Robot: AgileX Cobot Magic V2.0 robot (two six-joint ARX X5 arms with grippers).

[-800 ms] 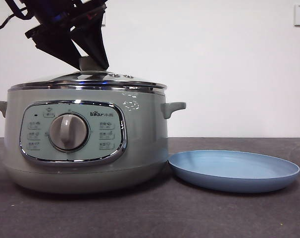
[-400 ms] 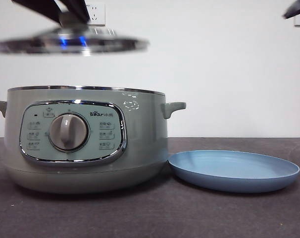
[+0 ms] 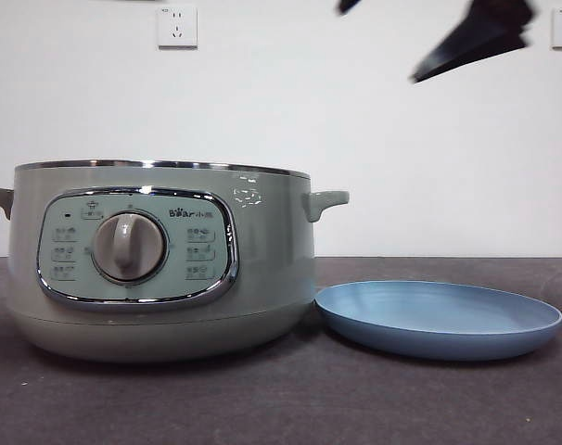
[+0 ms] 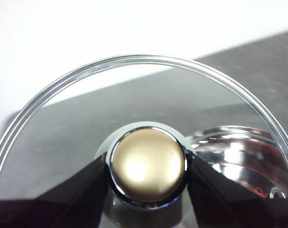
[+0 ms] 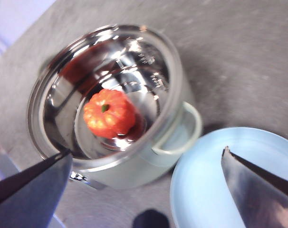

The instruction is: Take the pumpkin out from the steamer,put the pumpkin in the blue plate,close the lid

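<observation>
Tabletop (image 3: 290, 408) first: you have a dark grey, felt-like surface running across the foreground of your front view. On it, at the left, stands the steamer (image 3: 160, 260), sage-green with a chrome rim, a grey dial in its front panel and a side handle on each flank. It is uncovered. Just beside its right flank lies the blue plate (image 3: 439, 318), bare and flat on the table; from this angle you cannot tell whether plate and pot touch.

Look through your right wrist camera and you see down into the pot: the pumpkin (image 5: 109, 113) sits on the shiny metal floor of the steamer (image 5: 134, 152), orange-red, stem up, roughly in the middle. The blue plate (image 5: 206, 190) lies next to the handle on that side. Your right gripper (image 5: 144, 185) hangs above the gap between pot and plate, jaws spread wide and holding nothing; in the front view it shows as a dark shape (image 3: 471, 37) high at the upper right, well above the table.

Your left gripper (image 4: 148, 178) is clamped on the knob (image 4: 148, 164) of the lid (image 4: 63, 142), one jaw on each side of it. The glass lid is carried off the pot, and this arm is out of the front view.

Behind everything runs a white wall (image 3: 355, 139) with two sockets.
</observation>
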